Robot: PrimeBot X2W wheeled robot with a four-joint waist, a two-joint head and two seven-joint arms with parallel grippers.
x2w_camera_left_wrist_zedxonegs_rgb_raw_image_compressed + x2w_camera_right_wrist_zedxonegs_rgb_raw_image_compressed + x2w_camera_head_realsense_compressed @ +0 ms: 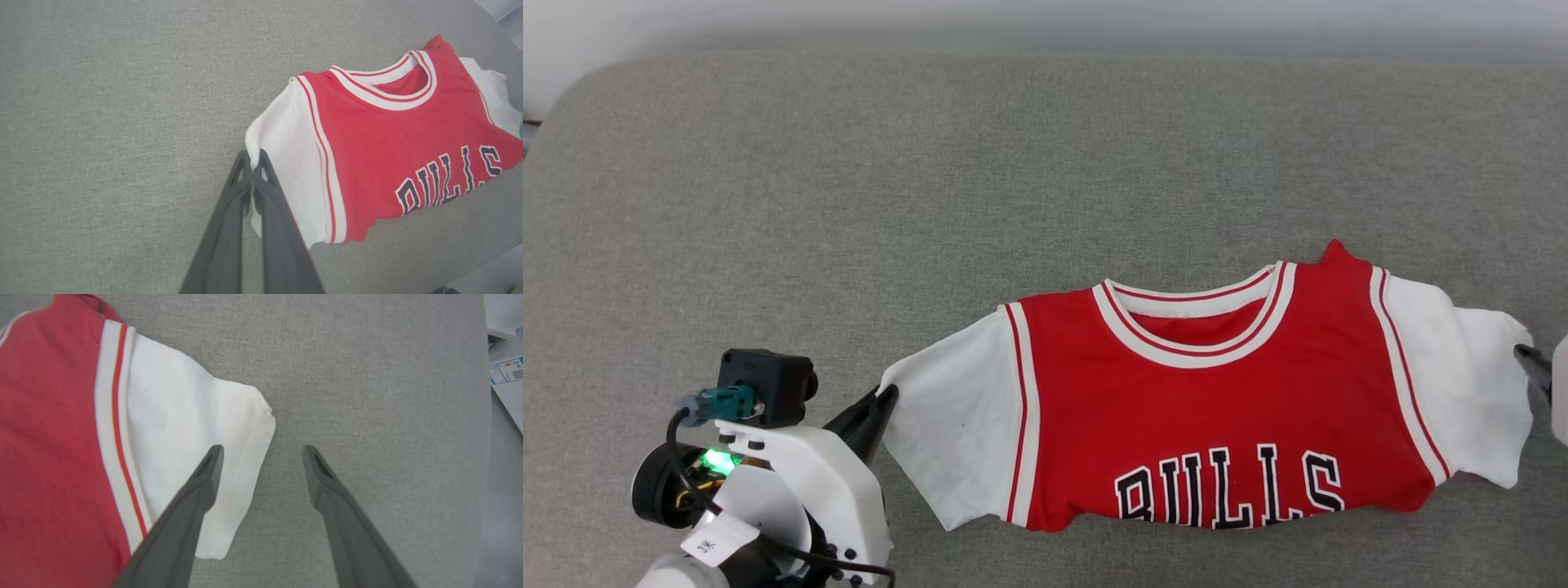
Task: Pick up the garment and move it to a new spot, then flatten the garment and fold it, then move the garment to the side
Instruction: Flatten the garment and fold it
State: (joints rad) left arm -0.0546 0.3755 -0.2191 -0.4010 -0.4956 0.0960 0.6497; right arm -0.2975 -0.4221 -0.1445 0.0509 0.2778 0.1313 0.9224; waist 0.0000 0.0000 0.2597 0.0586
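A wide grey woven cushion (849, 204) lies under soft, even light in the head view, its corner rounded at 10 o'clock. A pale blurred strip (1045, 20) runs beyond its far edge at 12 o'clock. In the right wrist view, pale floor (504, 477) borders the cushion at 3 o'clock, with a labelled white sheet (510, 390) at 2 o'clock.

We count one red jersey shirt (1217, 392) with black "BULLS" lettering, and two white short sleeves on it. One sleeve (282, 134) is pinched between the closed jaws of the left gripper (253, 157), and the other sleeve (184, 416) lies partly between the parted jaws of the right gripper (263, 451). That makes two grippers, four long dark fingers (196, 490) and one grey fabric surface (849, 204).
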